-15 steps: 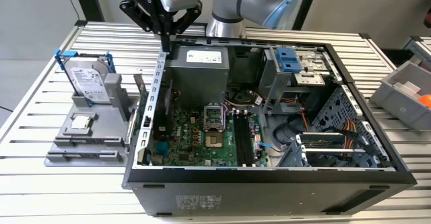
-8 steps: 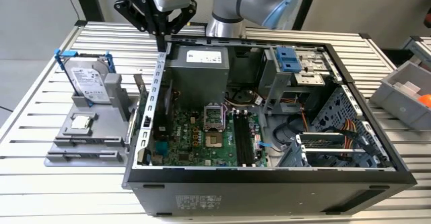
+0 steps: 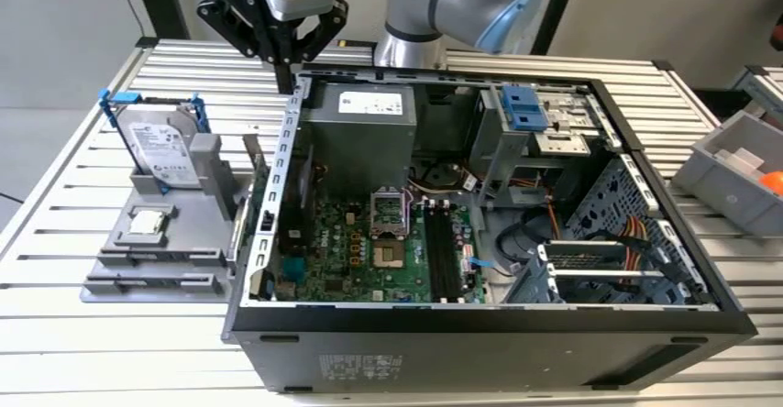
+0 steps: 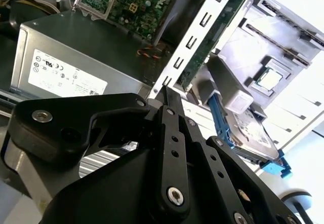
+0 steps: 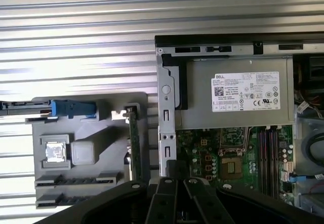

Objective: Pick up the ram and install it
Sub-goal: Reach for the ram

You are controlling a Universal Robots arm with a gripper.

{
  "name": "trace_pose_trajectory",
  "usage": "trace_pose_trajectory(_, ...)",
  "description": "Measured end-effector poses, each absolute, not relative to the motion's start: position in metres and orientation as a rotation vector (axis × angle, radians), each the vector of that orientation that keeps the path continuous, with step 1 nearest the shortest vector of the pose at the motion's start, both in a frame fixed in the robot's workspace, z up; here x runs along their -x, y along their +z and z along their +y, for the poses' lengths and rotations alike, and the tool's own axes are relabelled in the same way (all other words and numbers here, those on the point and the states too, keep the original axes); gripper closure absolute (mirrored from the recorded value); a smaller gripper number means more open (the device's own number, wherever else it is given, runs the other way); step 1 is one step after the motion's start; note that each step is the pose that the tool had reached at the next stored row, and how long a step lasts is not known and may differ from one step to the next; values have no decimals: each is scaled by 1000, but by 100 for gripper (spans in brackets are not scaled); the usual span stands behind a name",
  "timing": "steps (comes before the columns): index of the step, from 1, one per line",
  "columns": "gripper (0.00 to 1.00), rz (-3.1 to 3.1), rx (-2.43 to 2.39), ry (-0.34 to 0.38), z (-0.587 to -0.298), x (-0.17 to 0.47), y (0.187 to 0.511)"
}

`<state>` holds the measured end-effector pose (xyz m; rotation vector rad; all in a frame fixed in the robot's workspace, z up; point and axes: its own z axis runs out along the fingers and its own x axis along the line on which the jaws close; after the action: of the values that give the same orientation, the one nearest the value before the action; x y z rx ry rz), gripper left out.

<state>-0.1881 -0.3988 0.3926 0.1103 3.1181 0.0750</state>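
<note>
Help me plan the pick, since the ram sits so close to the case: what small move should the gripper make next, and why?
Probably a short sideways shift off the case wall, to centre over the ram. The gripper hangs high, shut, roughly above that wall in the first wrist view, while the ram stands on edge in the grey holder just beside it.

The table (image 3: 61, 187) is ribbed bare metal, the parts holder (image 3: 123, 288) matt grey plastic, the hand (image 3: 290, 77) matt black.
</note>
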Motion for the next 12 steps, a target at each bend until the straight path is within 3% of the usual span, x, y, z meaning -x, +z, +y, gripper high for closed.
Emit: trace_pose_trajectory(12, 100, 3118, -110, 75, -399, 194, 393)
